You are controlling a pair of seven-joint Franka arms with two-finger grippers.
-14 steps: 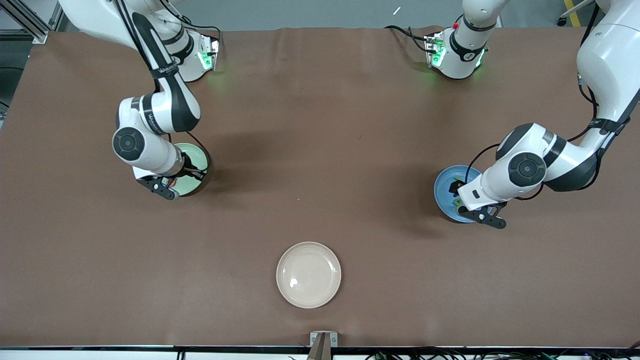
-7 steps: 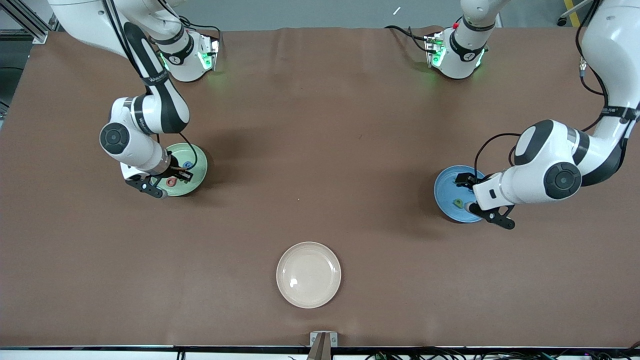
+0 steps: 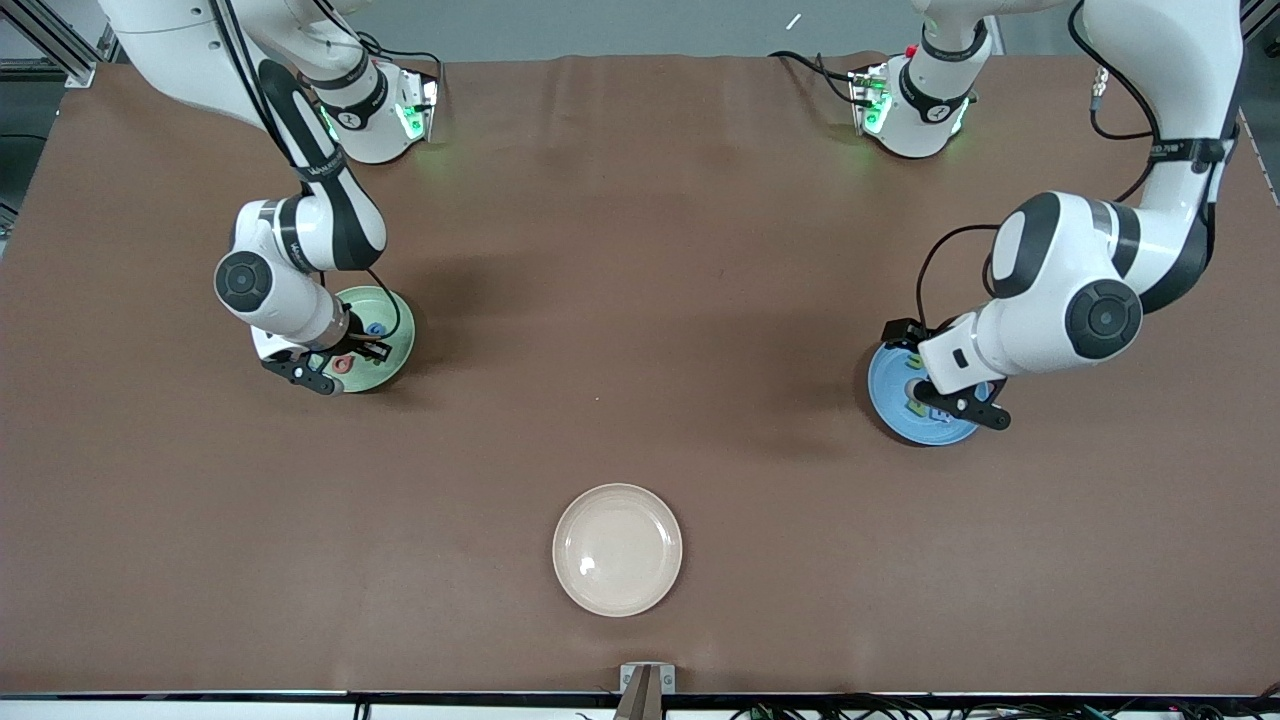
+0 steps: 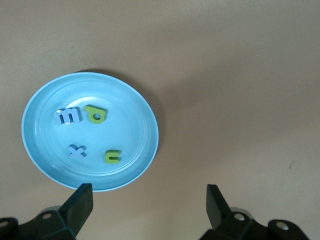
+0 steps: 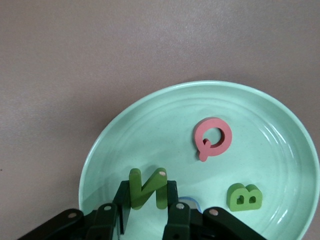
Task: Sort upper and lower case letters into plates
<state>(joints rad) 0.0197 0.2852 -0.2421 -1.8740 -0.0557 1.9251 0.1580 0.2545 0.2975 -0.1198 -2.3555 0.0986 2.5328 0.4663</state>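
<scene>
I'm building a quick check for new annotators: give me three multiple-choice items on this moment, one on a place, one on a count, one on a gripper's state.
1. The pinkish-red letter lies in:
A the mint green plate
B the blue plate
C the cream plate

2. Letters in the blue plate:
A two
B four
C six

3. The right gripper is:
A open over bare table
B shut on the green N
C open over the cream plate

Answers:
1 A, right wrist view shows it there.
2 B, left wrist view shows four.
3 B, fingers pinch the N over the mint plate.

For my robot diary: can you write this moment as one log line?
right gripper: shut on green N over mint plate | left gripper: open above blue plate
</scene>
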